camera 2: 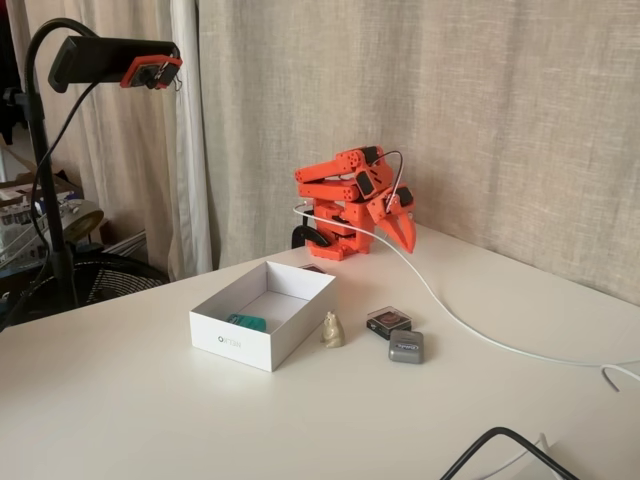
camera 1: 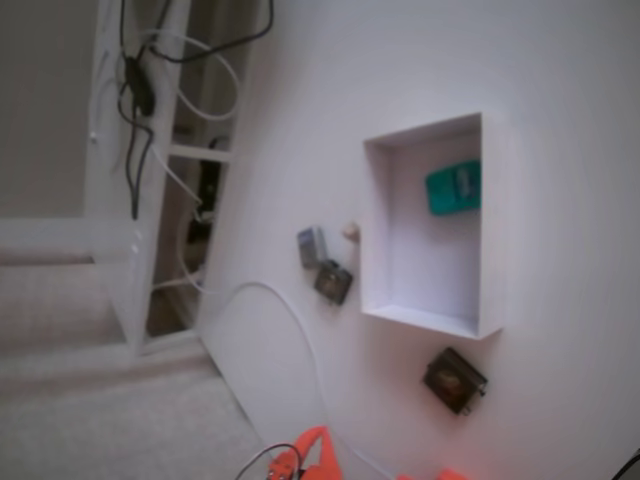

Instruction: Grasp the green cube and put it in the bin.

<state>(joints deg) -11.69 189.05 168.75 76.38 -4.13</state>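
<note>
**Green cube lies in the bin, arm folded behind it**

Gripper (camera 2: 405, 232) hangs off the folded orange arm (camera 2: 345, 205) at the far side of the table, behind the bin (camera 2: 232, 340), its pointed tips aimed down at the tabletop. Whether the fingers are apart or together I cannot tell from this distance; nothing appears to be between them. In the other fixed view only a scrap of the orange arm (camera 1: 310, 455) shows at the lower edge.

Inside the bin (camera 1: 490, 250), the green cube (camera 1: 453, 187) rests on the floor, close against the long wall and near one end. From the side-on fixed view the green cube (camera 2: 246, 322) peeks above the bin's near wall, at the left end of the box.

Outside the bin, just beside its long wall, sits a small beige figurine (camera 2: 332, 330). A dark block (camera 2: 388, 321) lies a little further from the bin, with a grey block (camera 2: 406, 347) touching or almost touching it. Another dark block (camera 1: 455, 380) lies near the bin's short end. A white cable (camera 2: 460, 318) runs across the white table (camera 2: 150, 420) past the blocks on the side away from the bin.
</note>
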